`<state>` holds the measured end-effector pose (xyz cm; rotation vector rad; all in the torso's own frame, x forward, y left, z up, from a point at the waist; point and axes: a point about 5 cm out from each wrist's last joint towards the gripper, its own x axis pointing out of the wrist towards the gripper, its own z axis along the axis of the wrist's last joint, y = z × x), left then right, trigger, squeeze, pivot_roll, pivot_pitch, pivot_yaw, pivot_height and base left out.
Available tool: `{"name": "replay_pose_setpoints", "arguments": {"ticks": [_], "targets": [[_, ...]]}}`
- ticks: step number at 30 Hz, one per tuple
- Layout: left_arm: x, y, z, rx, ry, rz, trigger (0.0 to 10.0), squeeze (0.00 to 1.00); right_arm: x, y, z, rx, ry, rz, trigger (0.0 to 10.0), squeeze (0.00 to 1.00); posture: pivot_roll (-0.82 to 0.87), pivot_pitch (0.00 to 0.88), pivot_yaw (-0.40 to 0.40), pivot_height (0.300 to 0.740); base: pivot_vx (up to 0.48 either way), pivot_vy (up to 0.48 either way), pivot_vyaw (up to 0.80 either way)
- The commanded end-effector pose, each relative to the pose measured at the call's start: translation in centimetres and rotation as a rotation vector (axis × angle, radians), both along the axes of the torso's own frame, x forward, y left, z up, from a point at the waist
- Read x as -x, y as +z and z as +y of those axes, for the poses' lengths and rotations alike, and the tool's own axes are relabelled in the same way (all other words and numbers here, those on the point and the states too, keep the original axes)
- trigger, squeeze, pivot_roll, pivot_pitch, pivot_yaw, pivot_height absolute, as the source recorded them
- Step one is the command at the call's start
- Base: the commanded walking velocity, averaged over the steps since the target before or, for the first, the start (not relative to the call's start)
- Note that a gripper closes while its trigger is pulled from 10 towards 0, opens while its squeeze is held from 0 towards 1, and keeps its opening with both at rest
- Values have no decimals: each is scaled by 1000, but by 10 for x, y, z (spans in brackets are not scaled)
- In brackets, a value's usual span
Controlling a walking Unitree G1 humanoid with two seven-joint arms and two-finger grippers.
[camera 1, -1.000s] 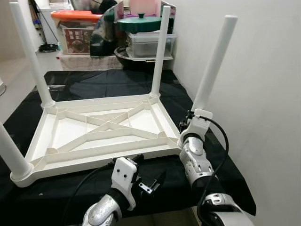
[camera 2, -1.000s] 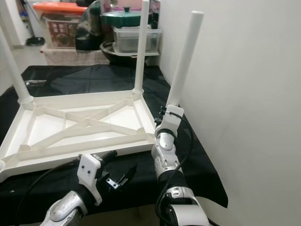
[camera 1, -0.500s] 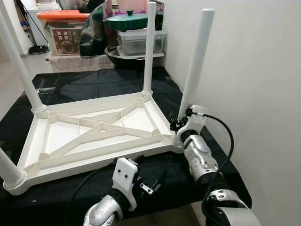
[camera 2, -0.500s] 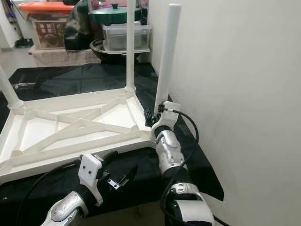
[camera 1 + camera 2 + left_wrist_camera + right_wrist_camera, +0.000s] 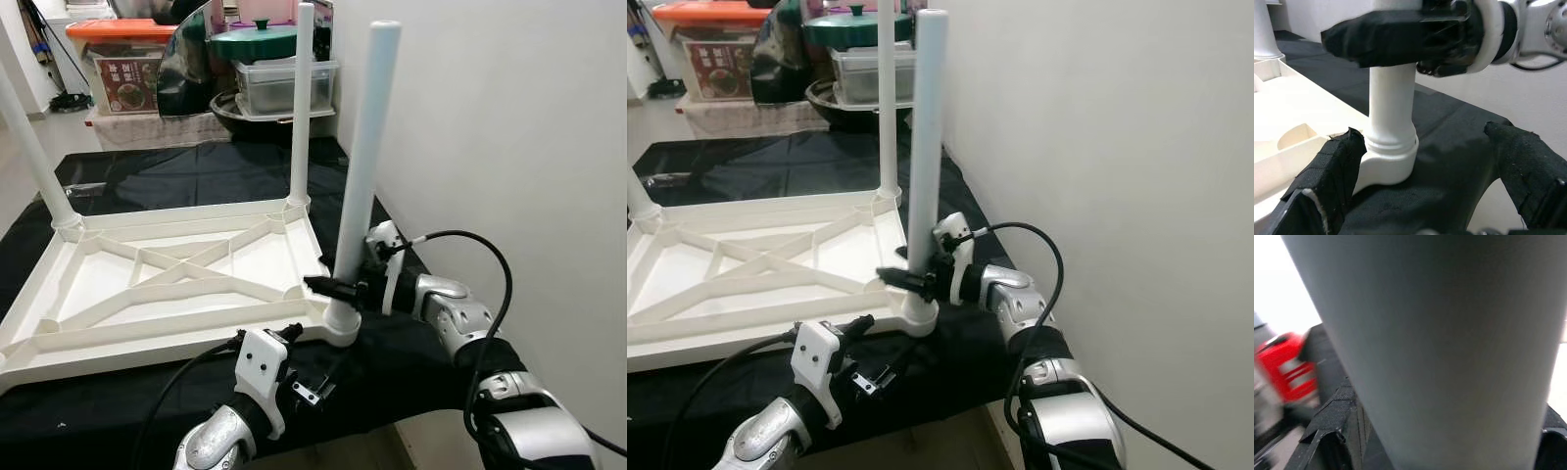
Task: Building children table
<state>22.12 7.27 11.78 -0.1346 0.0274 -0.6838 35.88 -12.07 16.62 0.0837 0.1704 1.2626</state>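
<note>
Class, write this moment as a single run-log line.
stage: fitting leg | right gripper: shut on table leg, near its base | left gripper: open, low in front | table top: upside down on black cloth

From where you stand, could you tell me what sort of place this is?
Probably a home storage corner: an orange-lidded bin, a green-lidded pot on a clear container, stacked behind a black-covered table holding the upturned children's table.
</note>
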Motion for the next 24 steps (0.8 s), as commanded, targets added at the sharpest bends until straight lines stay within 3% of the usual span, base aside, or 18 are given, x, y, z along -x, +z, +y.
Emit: {"name": "replay_pose_setpoints", "arguments": {"ticks": [1,4,5,9,10,12,13,14,16,17,18,19,20,21,22,24], "targets": [[-1,-3,0,-12,6,7,10000,0,1,7,7,16,106,-4,10000,0,71,0,-57,740,0,0,0],[-1,-2,0,-11,9,6,10000,0,2,9,10,50,186,-6,10000,0,75,0,-57,740,0,0,0],[0,-2,1,-11,12,6,10000,0,3,6,14,89,204,-14,1922,0,73,0,-54,740,0,0,0],[0,-2,1,-11,14,6,10000,0,3,3,17,116,213,-21,1922,0,73,0,-53,740,0,0,0],[0,-3,2,-12,16,8,10000,0,6,-1,22,143,238,-24,0,0,75,0,-51,740,0,0,0],[-1,-3,2,-12,18,9,10000,0,8,-6,25,157,239,-21,0,0,76,0,-50,740,0,0,0],[-1,-3,2,-12,17,9,10000,0,8,-10,27,165,203,-34,0,0,74,0,-46,740,0,0,0],[0,-3,2,-13,15,10,10000,0,3,-12,27,164,94,-61,0,0,71,0,-45,740,0,0,0],[0,-3,2,-13,15,10,10000,0,3,-12,27,164,94,-61,0,0,71,0,-45,740,0,0,0],[0,-3,2,-13,13,10,10000,0,-1,-13,27,161,17,-78,0,0,71,0,-45,740,0,0,0],[0,-3,2,-13,10,12,10000,0,-10,-12,24,139,-151,-83,0,0,64,0,-41,740,0,0,0],[0,-3,2,-13,10,12,10000,0,-10,-12,24,139,-151,-83,0,0,64,0,-41,740,0,0,0],[0,-3,2,-12,7,13,10000,0,-20,-13,16,112,-383,-48,0,0,64,0,-41,740,0,0,0],[0,-3,2,-12,7,13,10000,0,-20,-13,16,112,-383,-48,0,0,64,0,-41,740,0,0,0],[0,-3,2,-12,4,16,10000,0,-29,-15,5,95,-638,-18,0,0,62,0,-36,740,0,0,0],[0,-3,2,-12,4,16,10000,0,-29,-15,5,95,-638,-18,0,0,62,0,-36,740,0,0,0]]}}
